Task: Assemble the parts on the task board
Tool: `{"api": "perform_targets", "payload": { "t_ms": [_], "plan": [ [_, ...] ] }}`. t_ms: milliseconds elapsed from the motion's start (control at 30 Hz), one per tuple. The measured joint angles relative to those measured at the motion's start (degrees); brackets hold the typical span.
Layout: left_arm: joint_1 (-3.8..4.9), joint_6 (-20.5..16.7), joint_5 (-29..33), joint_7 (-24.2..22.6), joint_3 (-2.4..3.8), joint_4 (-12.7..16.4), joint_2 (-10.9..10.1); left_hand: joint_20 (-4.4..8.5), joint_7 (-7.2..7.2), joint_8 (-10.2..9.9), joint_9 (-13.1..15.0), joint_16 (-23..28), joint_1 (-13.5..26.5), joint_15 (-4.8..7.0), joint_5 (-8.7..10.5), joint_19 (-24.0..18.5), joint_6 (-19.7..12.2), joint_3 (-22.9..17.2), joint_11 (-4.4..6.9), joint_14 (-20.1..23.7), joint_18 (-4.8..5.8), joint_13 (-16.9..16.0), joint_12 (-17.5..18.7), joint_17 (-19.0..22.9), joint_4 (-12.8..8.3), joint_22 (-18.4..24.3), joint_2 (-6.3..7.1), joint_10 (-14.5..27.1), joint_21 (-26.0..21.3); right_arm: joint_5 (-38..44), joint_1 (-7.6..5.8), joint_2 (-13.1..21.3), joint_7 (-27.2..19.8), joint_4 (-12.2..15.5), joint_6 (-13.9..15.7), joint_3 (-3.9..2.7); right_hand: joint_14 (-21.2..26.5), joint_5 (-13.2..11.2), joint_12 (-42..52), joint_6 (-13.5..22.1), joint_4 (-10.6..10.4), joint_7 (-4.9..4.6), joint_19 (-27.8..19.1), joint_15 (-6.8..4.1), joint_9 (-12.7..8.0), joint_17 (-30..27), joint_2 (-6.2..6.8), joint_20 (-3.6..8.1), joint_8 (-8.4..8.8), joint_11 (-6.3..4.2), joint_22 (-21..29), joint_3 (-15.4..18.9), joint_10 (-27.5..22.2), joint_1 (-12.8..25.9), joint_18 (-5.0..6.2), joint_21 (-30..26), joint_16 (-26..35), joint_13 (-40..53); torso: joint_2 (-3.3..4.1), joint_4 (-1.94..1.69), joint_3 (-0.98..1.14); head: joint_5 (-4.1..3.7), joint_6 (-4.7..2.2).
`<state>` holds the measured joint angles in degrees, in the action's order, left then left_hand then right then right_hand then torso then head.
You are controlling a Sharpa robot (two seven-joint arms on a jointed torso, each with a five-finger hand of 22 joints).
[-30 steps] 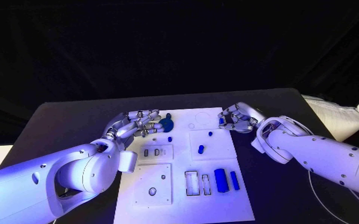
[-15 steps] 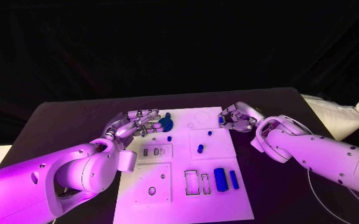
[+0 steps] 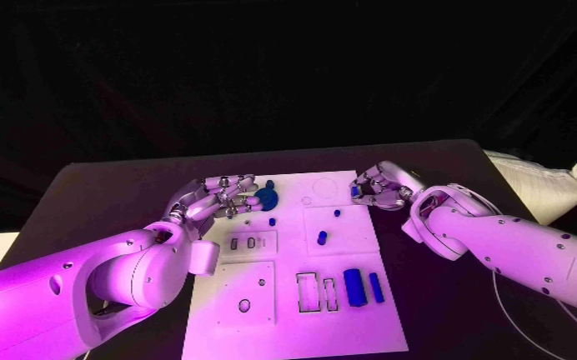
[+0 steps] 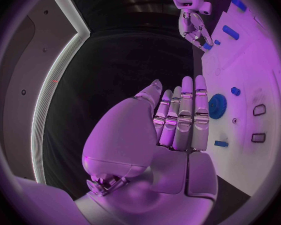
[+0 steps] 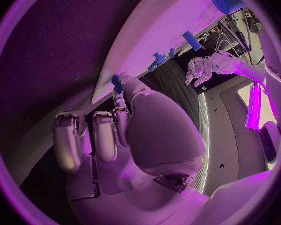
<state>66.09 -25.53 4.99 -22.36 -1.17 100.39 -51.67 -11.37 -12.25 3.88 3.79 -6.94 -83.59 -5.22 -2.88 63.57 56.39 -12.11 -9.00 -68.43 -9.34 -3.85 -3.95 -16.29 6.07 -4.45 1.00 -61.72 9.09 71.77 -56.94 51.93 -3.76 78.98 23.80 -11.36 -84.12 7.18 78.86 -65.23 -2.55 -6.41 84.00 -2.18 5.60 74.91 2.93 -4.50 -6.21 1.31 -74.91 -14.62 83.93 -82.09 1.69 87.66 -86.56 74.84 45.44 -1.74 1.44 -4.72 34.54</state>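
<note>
blue gear point(image 3: 267, 200) beside left hand point(image 3: 220, 197) fingertips

Lab; black-draped table point(image 3: 132, 181), task board point(image 3: 288, 310)

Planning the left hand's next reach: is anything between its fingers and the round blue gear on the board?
Nothing visible. The left hand lies just beside the gear, with no board showing between them.

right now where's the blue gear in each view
Head view: the blue gear lies on the task board, by the left hand fingertips.
Left wrist view: gear just right of that hand's fingers.
Right wrist view: I cannot make it out for certain.
Shared landmark: the white task board.
</note>
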Motion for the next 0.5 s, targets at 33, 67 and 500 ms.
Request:
{"api": "perform_targets", "payload": {
  "t_ms": [33, 67, 500],
  "plan": [
    [0.0, 0.0, 0.0, 0.0, 0.0, 0.0, -0.01, 0.0, 0.0, 0.0, 0.0, 0.0, 0.0, 0.0, 0.0, 0.0, 0.0, 0.0, 0.0, 0.0, 0.0, 0.0, 0.0, 0.0, 0.0, 0.0, 0.0, 0.0, 0.0, 0.01, 0.0, -0.02, 0.02, 0.06, 0.22, -0.03, 0.12, -0.02, 0.01, -0.01, 0.09, 0.0, 0.0, -0.12, 0.0, 0.0, -0.14, 0.0, 0.0, -0.01, 0.0, -0.13, -0.01, 0.14, 0.0, 0.0, 0.0, 0.06, -0.01, 0.0, -0.01, 0.0, 0.02],
    [0.0, 0.0, 0.0, 0.0, 0.0, 0.0, -0.02, 0.0, 0.0, 0.0, 0.0, 0.0, 0.0, 0.0, 0.0, 0.0, 0.0, 0.0, 0.0, 0.0, 0.0, 0.0, 0.0, 0.0, 0.0, 0.0, 0.0, 0.0, 0.0, 0.01, 0.01, -0.04, 0.04, 0.15, 0.43, -0.07, 0.2, -0.02, 0.01, -0.01, 0.04, 0.0, 0.0, -0.2, 0.0, 0.0, -0.22, 0.0, 0.0, -0.01, 0.0, -0.19, -0.01, 0.22, 0.0, 0.0, 0.0, 0.1, -0.01, -0.01, -0.01, 0.0, 0.04],
    [-0.01, 0.0, 0.0, -0.03, 0.0, -0.17, -0.64, 0.0, 0.0, 0.0, 0.0, 0.29, 0.23, 0.0, 0.0, 0.0, 0.0, -0.56, 0.0, 0.0, 0.0, 0.0, 0.0, -0.11, -0.24, 0.0, 0.23, 0.0, 0.0, 0.06, -0.84, -0.39, 3.83, 8.06, 3.84, -1.09, 0.0, -1.47, -0.11, -0.02, -0.04, 0.01, 0.0, -0.4, 0.0, -0.01, -1.56, 0.41, 0.0, -0.22, 0.0, -0.26, 0.18, 1.57, 0.0, 0.0, 0.0, 0.31, -0.53, -0.29, -0.39, 0.32, 0.23]
  ]
}}
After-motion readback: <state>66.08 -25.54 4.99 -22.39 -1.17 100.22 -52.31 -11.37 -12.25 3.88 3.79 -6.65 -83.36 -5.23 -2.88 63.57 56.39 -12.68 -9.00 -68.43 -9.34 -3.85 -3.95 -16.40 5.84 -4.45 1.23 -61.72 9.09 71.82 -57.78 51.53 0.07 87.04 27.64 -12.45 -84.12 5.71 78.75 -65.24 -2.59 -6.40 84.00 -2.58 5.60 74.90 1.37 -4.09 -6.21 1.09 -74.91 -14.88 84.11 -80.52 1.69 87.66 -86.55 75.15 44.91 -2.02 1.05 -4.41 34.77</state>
